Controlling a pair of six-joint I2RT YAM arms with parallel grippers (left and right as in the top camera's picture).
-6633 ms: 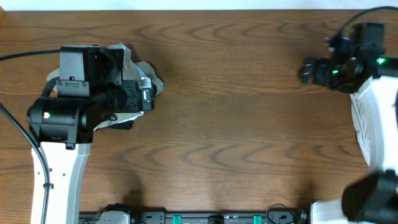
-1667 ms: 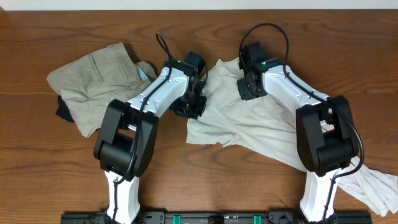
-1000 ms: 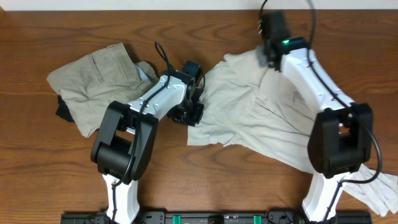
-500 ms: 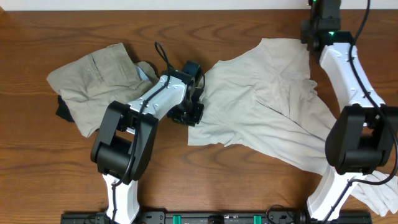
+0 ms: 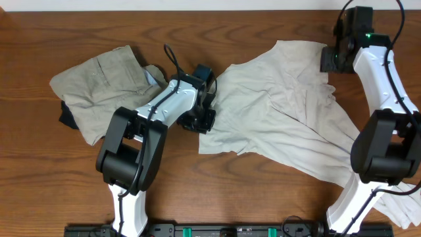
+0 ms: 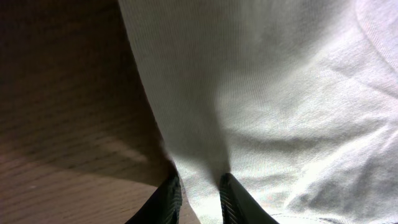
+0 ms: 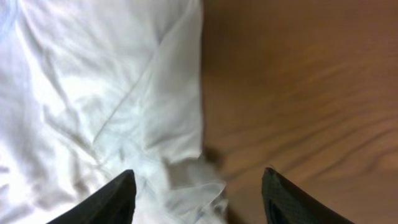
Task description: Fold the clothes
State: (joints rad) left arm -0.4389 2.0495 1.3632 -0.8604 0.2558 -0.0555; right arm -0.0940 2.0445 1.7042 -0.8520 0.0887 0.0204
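The clothes here are chiefly a pale cream-white garment (image 5: 283, 125), spread wrinkled across the middle and right of the table. My left gripper (image 5: 202, 121) is at its left edge. In the left wrist view that gripper (image 6: 199, 200) is slightly open on the cream fabric (image 6: 280, 112), with cloth lying between the fingers (image 6: 169, 199). My right gripper (image 5: 331, 60) hovers at the garment's far right corner. Seen from its wrist, the right gripper (image 7: 198, 198) is open, and the loose cloth corner (image 7: 186, 186) lies below the jaws, untouched.
A khaki-tan garment (image 5: 99, 82) lies bunched at the left, over something dark (image 5: 66, 118). The cream garment's tail (image 5: 401, 204) trails to the right front corner. Bare wood table (image 5: 263, 197) shows in front of both garments and beyond the right gripper (image 7: 298, 93).
My right gripper carried the garment's corner toward the far right, stretching the cloth out, then opened and let it go. The left gripper has stayed put, still at the edge.
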